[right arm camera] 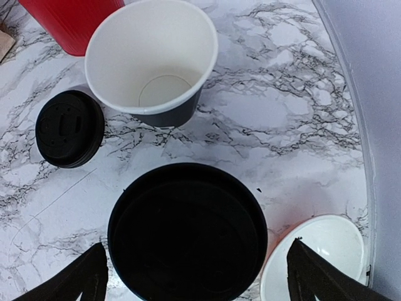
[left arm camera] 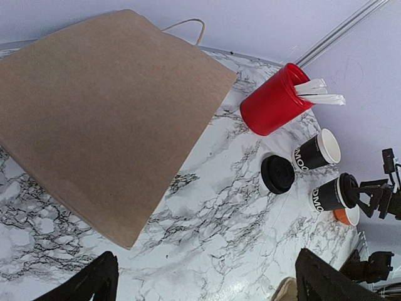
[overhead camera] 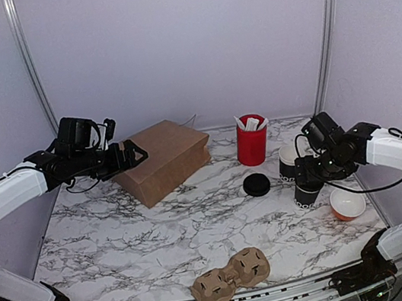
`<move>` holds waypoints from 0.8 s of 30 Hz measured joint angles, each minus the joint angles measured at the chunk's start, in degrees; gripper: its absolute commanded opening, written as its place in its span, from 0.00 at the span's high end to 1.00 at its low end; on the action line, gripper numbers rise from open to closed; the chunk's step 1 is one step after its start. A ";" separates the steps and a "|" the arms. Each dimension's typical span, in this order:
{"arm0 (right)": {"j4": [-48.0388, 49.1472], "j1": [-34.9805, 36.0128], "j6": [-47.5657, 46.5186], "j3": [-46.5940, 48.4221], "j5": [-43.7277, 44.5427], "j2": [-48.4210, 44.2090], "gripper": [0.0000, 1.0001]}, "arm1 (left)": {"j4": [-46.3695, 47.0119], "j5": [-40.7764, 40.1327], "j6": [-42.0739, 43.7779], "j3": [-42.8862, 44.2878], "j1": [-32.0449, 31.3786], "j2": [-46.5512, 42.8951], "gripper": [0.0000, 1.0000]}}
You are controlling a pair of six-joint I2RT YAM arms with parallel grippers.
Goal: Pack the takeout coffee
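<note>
The takeout coffee (overhead camera: pixel 306 194), a small black cup with white lettering and a black lid on it, stands at the right of the marble table. In the right wrist view its lid (right arm camera: pixel 188 232) fills the space between my fingers. My right gripper (overhead camera: pixel 314 172) is open just above it, one finger on each side, touching nothing (right arm camera: pixel 197 282). The cup also shows in the left wrist view (left arm camera: pixel 331 194). My left gripper (overhead camera: pixel 136 152) is open and empty, hovering over the left end of the brown paper bag (overhead camera: pixel 162 159); marble shows between its fingers (left arm camera: pixel 210 283).
A twin open cup (overhead camera: pixel 289 159) stands behind the coffee. A loose black lid (overhead camera: pixel 256 184) lies to its left, and a red tub of sachets (overhead camera: pixel 251 140) stands behind. An orange bowl (overhead camera: pixel 347 203) sits at the right. A cardboard cup carrier (overhead camera: pixel 230 275) lies at the front edge.
</note>
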 measured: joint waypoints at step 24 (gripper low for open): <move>11.08 0.00 -10.34 17.94 -13.29 6.08 0.06 | 0.81 -12.11 -18.71 0.37 10.29 9.77 0.52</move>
